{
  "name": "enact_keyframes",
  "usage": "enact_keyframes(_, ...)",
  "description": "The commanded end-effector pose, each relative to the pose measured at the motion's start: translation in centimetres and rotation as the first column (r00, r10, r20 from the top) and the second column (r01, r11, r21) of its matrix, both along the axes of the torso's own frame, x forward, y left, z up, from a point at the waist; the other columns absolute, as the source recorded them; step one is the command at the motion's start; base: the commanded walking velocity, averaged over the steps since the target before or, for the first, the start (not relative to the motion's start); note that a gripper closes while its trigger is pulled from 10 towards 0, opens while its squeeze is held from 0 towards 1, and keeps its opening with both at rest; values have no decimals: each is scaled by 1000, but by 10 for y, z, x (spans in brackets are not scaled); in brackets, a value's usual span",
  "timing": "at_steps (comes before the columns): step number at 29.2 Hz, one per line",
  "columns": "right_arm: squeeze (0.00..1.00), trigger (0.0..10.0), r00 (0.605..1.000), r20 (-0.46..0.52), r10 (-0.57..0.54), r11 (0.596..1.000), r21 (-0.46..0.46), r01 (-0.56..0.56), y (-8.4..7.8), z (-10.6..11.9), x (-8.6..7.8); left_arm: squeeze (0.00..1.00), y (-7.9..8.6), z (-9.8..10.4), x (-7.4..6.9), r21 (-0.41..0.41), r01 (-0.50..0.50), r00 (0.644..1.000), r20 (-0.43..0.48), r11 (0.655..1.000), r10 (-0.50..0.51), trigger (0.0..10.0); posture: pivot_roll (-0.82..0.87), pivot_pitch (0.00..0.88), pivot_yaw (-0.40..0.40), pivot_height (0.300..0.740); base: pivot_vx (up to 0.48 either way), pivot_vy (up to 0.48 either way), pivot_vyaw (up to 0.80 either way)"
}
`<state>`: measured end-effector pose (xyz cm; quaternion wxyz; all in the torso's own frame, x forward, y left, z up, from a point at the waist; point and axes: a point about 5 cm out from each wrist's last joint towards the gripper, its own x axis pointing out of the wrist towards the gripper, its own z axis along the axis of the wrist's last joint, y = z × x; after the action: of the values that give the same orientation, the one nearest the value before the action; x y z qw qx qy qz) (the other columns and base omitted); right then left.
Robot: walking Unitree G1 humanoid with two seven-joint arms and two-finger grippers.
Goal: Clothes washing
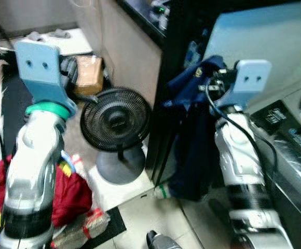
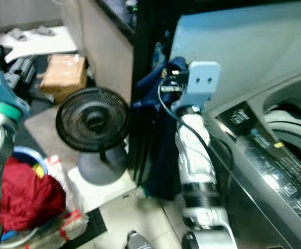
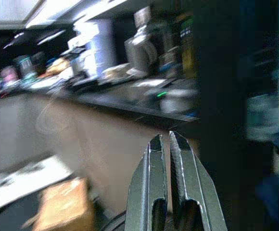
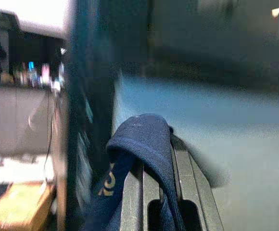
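Right gripper (image 4: 166, 192): long black fingers closed on a navy garment (image 1: 192, 135), soft cloth with gold lettering, draped over the fingertips and hanging in loose folds down toward the floor. It is held raised beside the washing machine (image 2: 275, 171), a top-loader with a glossy dark control panel; a pale blue panel (image 2: 254, 46) stands upright behind, and the drum opening shows pale curved shapes, too blurred to tell. Left gripper (image 3: 169, 192): slim metal-grey fingers pressed nearly together, holding nothing, raised and pointing toward a cluttered counter (image 3: 130, 98) bearing jars and bottles. On the floor: round black fan (image 1: 116, 120) with wire-mesh grille on a domed grey base; brown cardboard box (image 1: 87, 74); blue round basket (image 2: 31, 155) with crumpled red cloth (image 2: 28, 199) heaped in it.
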<state>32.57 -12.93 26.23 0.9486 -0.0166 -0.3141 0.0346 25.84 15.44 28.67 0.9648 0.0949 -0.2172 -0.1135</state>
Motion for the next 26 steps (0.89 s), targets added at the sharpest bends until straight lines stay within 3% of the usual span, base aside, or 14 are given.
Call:
enact_keyframes(1, 0, 10000, 1000, 17, 24, 999, -23, -24, 7, 1, -5, 0, -1, -5, -3, 3, 13, 999, -31, 1000, -13, 10000, 100, 0, 1, 740, 0, 0, -781)
enact_keyframes(3, 0, 10000, 998, 32, 45, 998, -36, -44, 15, 2, -9, 0, -5, -15, -6, 8, 28, 997, -69, 1000, -28, 10000, 98, 0, 1, 740, 0, 0, -781)
enact_keyframes(7, 0, 10000, 998, 47, 50, 998, -45, -48, 18, 4, -10, 0, -7, -15, -6, 24, 33, 998, -58, 999, -31, 10000, 97, 0, 2, 740, 0, 0, -775)
enact_keyframes(10, 0, 10000, 992, 119, 33, 998, -56, -26, 20, 23, -9, 0, 2, 23, 10, 2, -19, 996, 83, 1000, 19, 10000, 96, 0, 4, 740, 0, 0, -756)
enact_keyframes(12, 0, 10000, 990, 136, 32, 998, -55, -24, 21, 28, -9, 0, 4, 33, 14, -13, -28, 993, 118, 1000, 29, 10000, 98, 0, 2, 740, 0, 0, -753)
enact_keyframes(14, 0, 10000, 990, 136, 32, 998, -55, -24, 21, 28, -9, 0, 4, 33, 14, -13, -28, 993, 118, 1000, 29, 10000, 98, 0, 2, 740, 0, 0, -750)
enact_keyframes(18, 0, 10000, 985, 165, 45, 998, -42, -38, 26, 40, -5, 0, -1, 48, 28, -57, -25, 985, 167, 998, 34, 10000, 74, 0, 12, 740, 0, 0, -753)
enact_keyframes(19, 0, 10000, 978, 201, 56, 998, -18, -53, 29, 56, -2, 0, -10, 58, 38, -83, 15, 982, 191, 996, 1, 10000, 65, 0, 20, 740, 0, 0, -756)
enact_keyframes(26, 0, 10000, 976, 214, 52, 999, -4, -52, 28, 62, -2, 0, -11, 62, 41, -85, 20, 981, 192, 996, -3, 10000, 63, 0, 24, 740, 0, 0, -754)
